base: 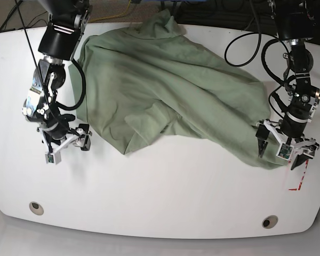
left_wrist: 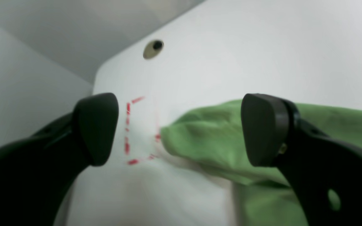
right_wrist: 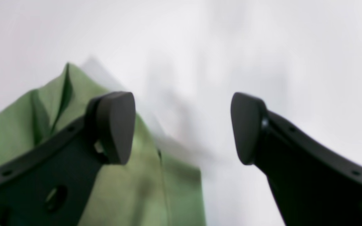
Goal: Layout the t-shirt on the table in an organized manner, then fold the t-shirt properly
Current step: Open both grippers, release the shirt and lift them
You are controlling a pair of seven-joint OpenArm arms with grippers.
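The pale green t-shirt (base: 165, 90) lies rumpled and partly spread across the back and middle of the white table (base: 160, 202), one corner reaching the right side. My left gripper (base: 280, 151) hangs open right at that corner. In the left wrist view the left gripper (left_wrist: 181, 131) straddles the t-shirt (left_wrist: 206, 138) edge, which lies on the table (left_wrist: 231, 47), with nothing clamped. My right gripper (base: 68, 148) is open just off the shirt's left edge. In the right wrist view the right gripper (right_wrist: 181, 128) has the t-shirt (right_wrist: 11, 131) behind its left finger and bare table (right_wrist: 262, 47) between its fingers.
Red tape marks (left_wrist: 127, 131) sit on the table beside the left gripper, also seen as red tape marks (base: 298, 184) near the right edge. A grommet (left_wrist: 153, 49) lies beyond them; two grommets (base: 36, 207) (base: 269, 221) sit near the front edge. Cables (base: 240, 32) hang behind the table.
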